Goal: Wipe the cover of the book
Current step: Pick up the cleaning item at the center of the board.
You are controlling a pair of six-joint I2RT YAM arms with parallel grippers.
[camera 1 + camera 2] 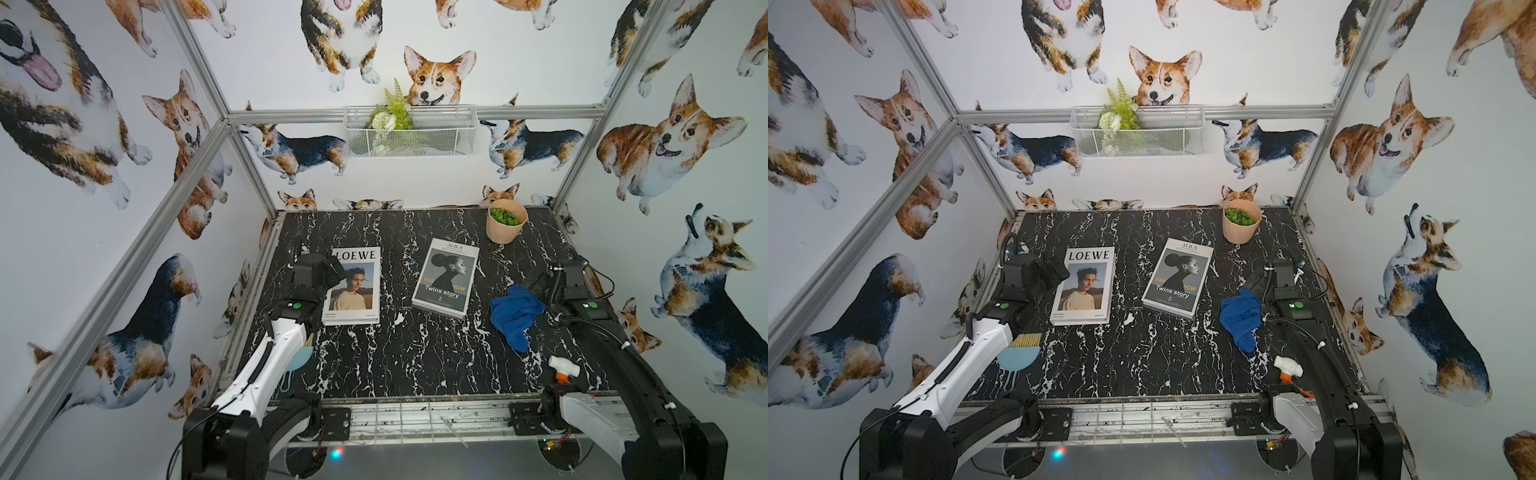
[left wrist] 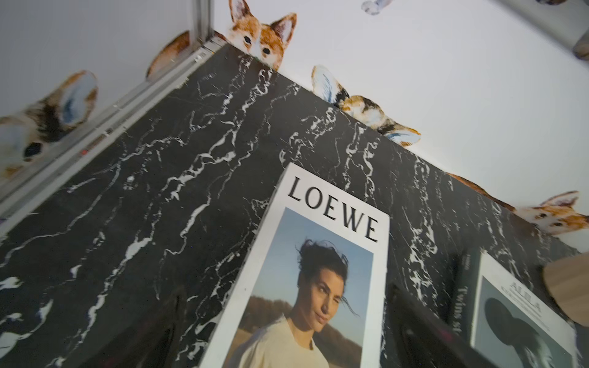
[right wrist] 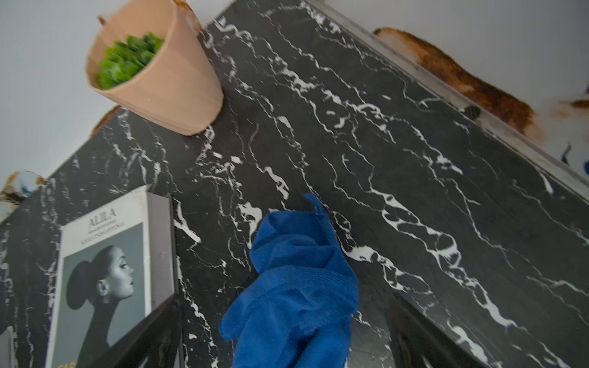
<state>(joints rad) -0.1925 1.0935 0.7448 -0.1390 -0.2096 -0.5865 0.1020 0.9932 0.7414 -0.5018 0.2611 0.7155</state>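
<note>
- Straddling the blue cloth [image 3: 296,280], the right jaws stand wide apart and grip nothing; a dark finger [image 3: 153,334] shows on either side of the crumpled fabric in the right wrist view.
- Whether those fingers touch the cloth cannot be told.
- In both top views the right jaws sit over the far right corner of the cloth [image 1: 513,316], low to the worktop [image 1: 415,353]. The black right arm [image 1: 615,345] runs back from them along the right edge to its base at the near side.
- The left jaws are also spread wide and empty. In the left wrist view a finger [image 2: 420,328] shows beside the LOEWE book [image 2: 306,270], and the other one lies off its opposite edge.
- From above, the left jaws hang at the left edge of the LOEWE book [image 1: 353,286], and the white left arm [image 1: 274,353] slopes back to the near left corner.
- The LOEWE book lies flat and closed on the left of the worktop, with a white cover and a photo of a person in a cream top.
- The Twins story book [image 1: 446,276] lies flat near the middle, turned slightly clockwise. It has a grey cover with a woman's profile.
- The Twins story book lies between the LOEWE book and the cloth, apart from both.
</note>
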